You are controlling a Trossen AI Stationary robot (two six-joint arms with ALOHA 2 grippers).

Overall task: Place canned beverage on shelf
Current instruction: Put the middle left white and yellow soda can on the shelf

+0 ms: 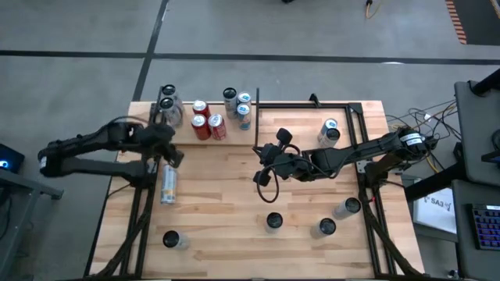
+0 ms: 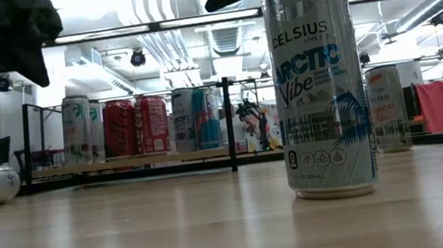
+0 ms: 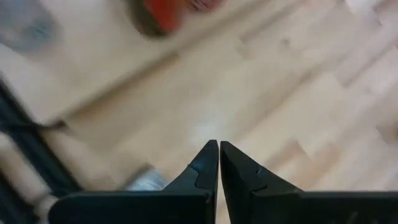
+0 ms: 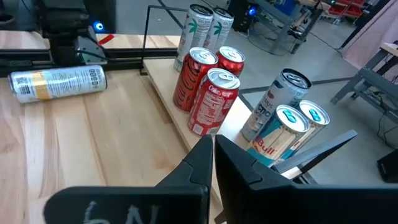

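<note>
Evidently neither gripper carries anything — the left gripper (image 1: 173, 156) and right gripper (image 1: 260, 162) are both pinched shut, empty, near the shelf (image 1: 207, 115), where cans already stand; a fallen can (image 1: 168, 184) lies just below it.

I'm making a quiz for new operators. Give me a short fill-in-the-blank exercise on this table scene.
1. The three cans with the same colour standing on the shelf are ____.
2. The can near the left gripper is not upright; it is lying on its ____.
3. Both the left gripper and the right gripper have their fingers ____.
4. In the low view, the tall can closest to the camera reads ____ at the top.

Missing words: red; side; shut; CELSIUS
</note>
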